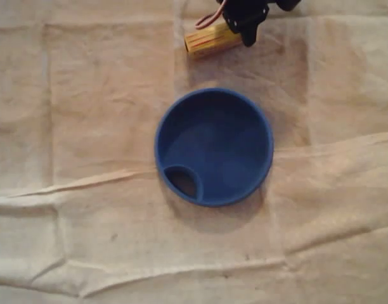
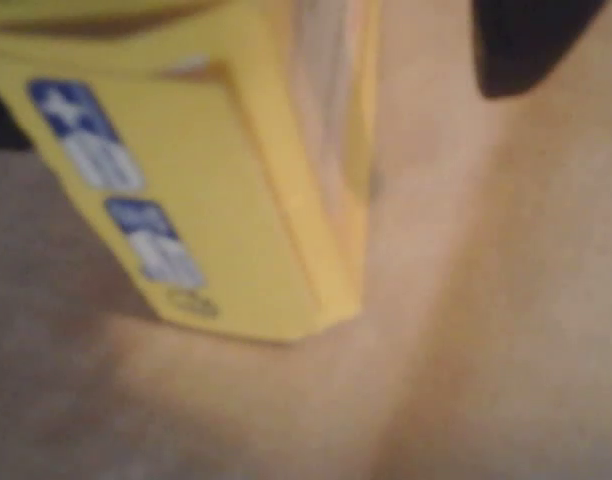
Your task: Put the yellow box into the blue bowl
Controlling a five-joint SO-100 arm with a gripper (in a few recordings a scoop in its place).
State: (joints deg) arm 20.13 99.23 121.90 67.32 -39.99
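Note:
The yellow box (image 1: 212, 39) lies on the cloth near the top edge of the overhead view, just above the blue bowl (image 1: 214, 145). My black gripper (image 1: 246, 26) hangs over the box's right end. In the wrist view the yellow box (image 2: 226, 200), with blue and white labels, looms close and blurred. One dark finger (image 2: 531, 45) stands at the top right with a strip of cloth between it and the box. Another dark part peeks out at the left edge behind the box. The jaws look spread, straddling the box without pressing it.
A creased beige cloth (image 1: 86, 190) covers the whole table. The bowl sits mid-table and has a small oval pocket (image 1: 181, 180) at its lower left rim. Bare cloth lies on all sides of it.

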